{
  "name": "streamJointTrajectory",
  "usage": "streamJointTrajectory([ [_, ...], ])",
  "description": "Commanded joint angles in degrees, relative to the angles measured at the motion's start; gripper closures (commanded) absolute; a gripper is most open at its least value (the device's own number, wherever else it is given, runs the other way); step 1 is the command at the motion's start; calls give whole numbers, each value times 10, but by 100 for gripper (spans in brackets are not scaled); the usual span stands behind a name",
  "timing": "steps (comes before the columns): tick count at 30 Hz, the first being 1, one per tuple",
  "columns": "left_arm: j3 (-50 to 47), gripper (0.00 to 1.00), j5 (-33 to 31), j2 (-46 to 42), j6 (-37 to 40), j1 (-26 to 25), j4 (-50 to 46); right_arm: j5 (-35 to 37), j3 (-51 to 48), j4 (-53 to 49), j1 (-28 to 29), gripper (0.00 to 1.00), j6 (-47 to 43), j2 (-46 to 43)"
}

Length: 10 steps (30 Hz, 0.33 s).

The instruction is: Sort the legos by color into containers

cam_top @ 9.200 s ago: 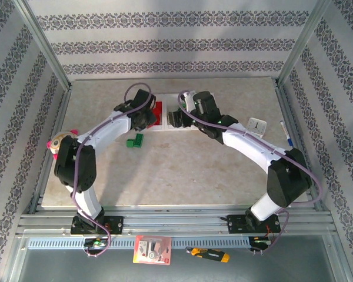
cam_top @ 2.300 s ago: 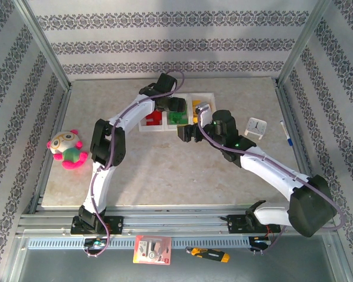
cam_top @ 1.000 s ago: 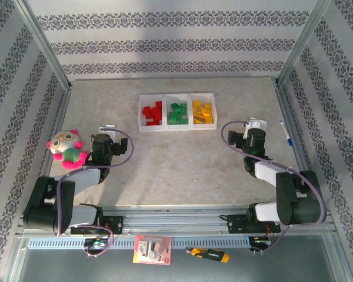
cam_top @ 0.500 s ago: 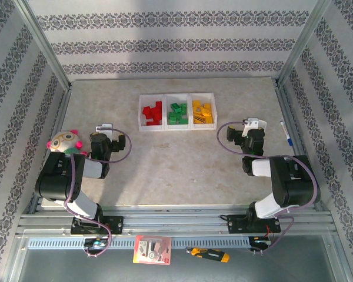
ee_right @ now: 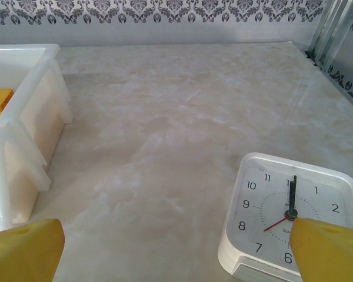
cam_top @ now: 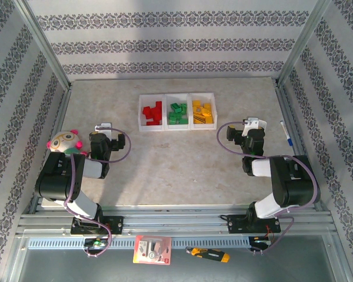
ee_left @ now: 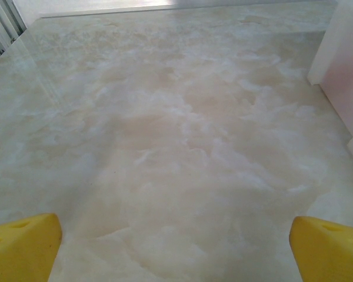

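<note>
Numerals 1, 2 and 6 to 11 legible on white square clock (ee_right: 288, 217), lying flat on the desk (cam_top: 165, 170) right of the containers (cam_top: 176, 97) and in front of them. Black hand at twelve, thin red hand toward eight. Lower right of the dial covered by a yellow fingertip (ee_right: 329, 249) of the right claw (ee_right: 176, 252). Print on the red card (cam_top: 152, 249) too small to read; card well in front of the containers, past the desk's near edge, with the yellow-black tool (cam_top: 207, 254) just beside it.

Legos (cam_top: 176, 113) all inside the containers: red in the left bin, green in the middle, yellow in the right.

Right claw spread wide with desk and part of the clock between its tips, front-right of the containers; white walls of the containers at the left of its wrist view, yellow legos showing inside. Left claw (ee_left: 176, 252) spread wide as well, bare desk between its yellow fingertips (ee_left: 20, 249), front-left of the containers, with a white wall at the right edge of its wrist view.

Pink-and-green plush toy (cam_top: 66, 147) farther left of the containers, close against the left arm. Pen (cam_top: 287, 135) far right of the containers, by the desk's side edge. Bare desk between both claws and the containers.
</note>
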Motion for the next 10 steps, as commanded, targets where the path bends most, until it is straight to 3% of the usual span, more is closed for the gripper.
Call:
streamJointTrajectory([
  [1, 9, 1, 12, 0, -5, 7, 23, -11, -4, 25, -4, 2, -5, 0],
  [10, 7, 1, 11, 0, -3, 7, 26, -11, -4, 25, -4, 2, -5, 0],
])
